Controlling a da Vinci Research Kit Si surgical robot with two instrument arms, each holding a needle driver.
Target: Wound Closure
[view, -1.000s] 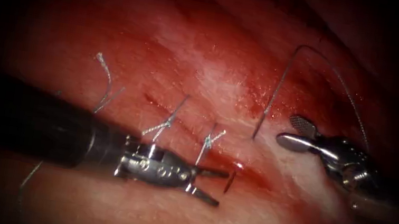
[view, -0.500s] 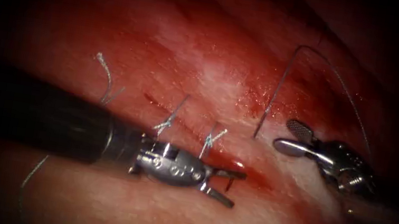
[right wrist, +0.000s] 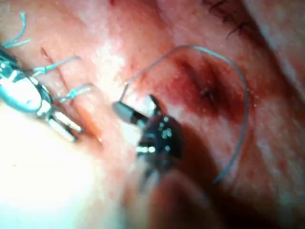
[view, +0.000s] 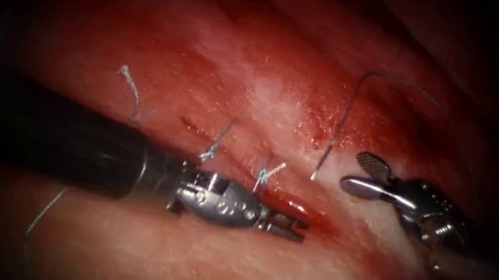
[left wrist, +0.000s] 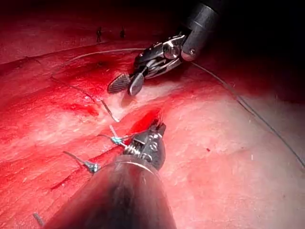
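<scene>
While the left tool (view: 293, 226) lies low across the middle of the endoscope frame, its two jaws sit nearly together over the dark red cut (view: 311, 215) in the tissue (view: 190, 264), closed on the needle tip that shows there; the needle is too small to make out clearly. Two knotted stitches (view: 264, 174) stand just above its wrist. At the right of the frame the right tool (view: 364, 177) rests on the tissue right of the cut, jaws apart and holding nothing. Thread (view: 343, 118) rises from the tissue just left of it and arcs above it.
</scene>
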